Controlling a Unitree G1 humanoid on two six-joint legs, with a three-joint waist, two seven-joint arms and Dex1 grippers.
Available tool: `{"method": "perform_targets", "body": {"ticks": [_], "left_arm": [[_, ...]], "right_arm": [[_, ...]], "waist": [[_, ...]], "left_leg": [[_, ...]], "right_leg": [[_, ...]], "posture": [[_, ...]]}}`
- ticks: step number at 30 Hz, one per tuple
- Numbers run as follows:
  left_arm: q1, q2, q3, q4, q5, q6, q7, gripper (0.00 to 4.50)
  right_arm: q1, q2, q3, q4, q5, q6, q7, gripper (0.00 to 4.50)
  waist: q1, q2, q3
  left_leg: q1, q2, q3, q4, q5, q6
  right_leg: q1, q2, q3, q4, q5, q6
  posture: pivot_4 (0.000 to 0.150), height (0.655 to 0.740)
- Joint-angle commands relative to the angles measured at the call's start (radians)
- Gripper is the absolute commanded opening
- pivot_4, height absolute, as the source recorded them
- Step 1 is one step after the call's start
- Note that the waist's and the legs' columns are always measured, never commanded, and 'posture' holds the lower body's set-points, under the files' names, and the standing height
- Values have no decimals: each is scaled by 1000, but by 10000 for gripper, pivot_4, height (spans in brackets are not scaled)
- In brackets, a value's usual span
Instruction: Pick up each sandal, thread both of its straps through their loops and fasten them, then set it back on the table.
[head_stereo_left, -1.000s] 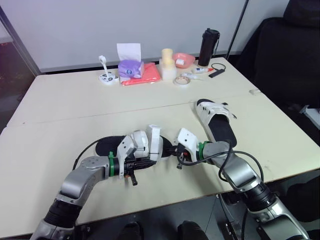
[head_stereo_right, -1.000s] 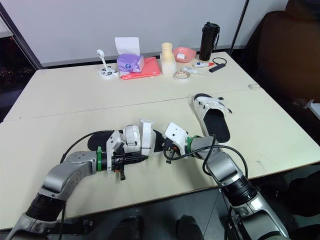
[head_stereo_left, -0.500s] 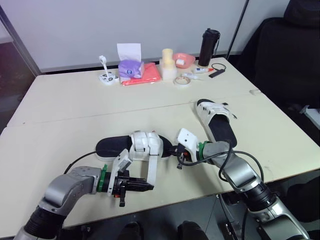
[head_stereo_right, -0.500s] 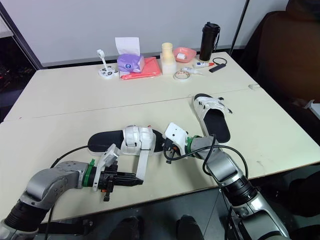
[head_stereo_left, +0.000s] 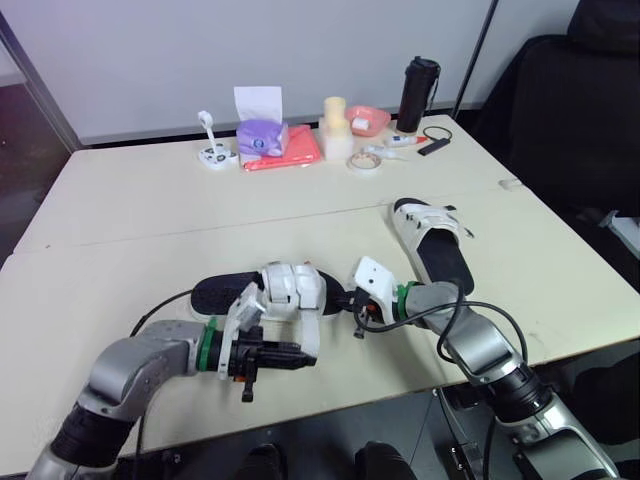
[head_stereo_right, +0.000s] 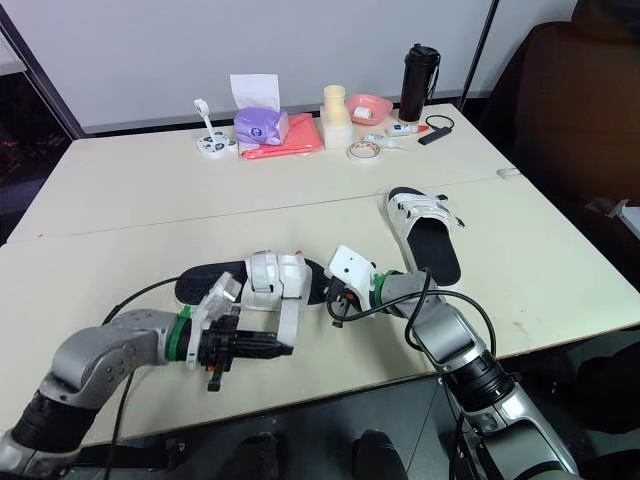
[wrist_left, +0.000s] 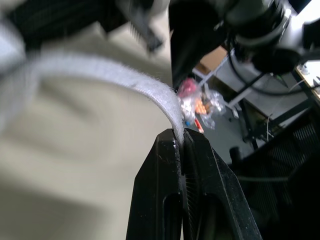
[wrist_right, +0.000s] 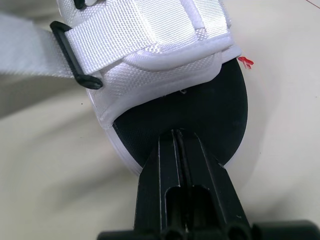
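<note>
Your left claw (wrist_left: 180, 137) was pinched tight on the end of the loose white strap (wrist_left: 100, 75). Your right claw (wrist_right: 176, 134) was closed on the sole edge of the near sandal (head_stereo_left: 225, 293), which lay mid-counter (head_stereo_left: 150, 200). The second sandal (head_stereo_left: 440, 255) lay further right, apart.

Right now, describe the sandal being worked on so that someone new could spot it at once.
On the beige table, look near the front edge, at the middle. That sandal has its sole's end pinched by the right claw and one loose white strap held by the left claw; the other sandal lies apart to the right, untouched.
</note>
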Motion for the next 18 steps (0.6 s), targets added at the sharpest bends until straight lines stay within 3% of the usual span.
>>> {"method": "perform_targets", "body": {"ticks": [1, 9, 18], "left_arm": [[-100, -58, 89, 38, -74, 30, 77, 546], [-269, -182, 149, 222, -68, 55, 235, 546], [-338, -253, 168, 344, -37, 64, 347, 546]], "right_arm": [[14, 6, 38, 36, -17, 17, 5, 0], [23, 4, 36, 31, -20, 18, 0, 0], [35, 5, 33, 14, -20, 31, -10, 0]], "waist": [[-1, 0, 0], [-1, -1, 0], [3, -1, 0]], "left_leg": [[0, 0, 0, 0, 0, 0], [0, 0, 0, 0, 0, 0], [-1, -1, 0, 1, 0, 0]], "right_leg": [[0, 0, 0, 0, 0, 0], [0, 0, 0, 1, 0, 0], [0, 0, 0, 1, 0, 1]], "posture": [[1500, 7400], [1500, 7400], [1500, 7400]]}}
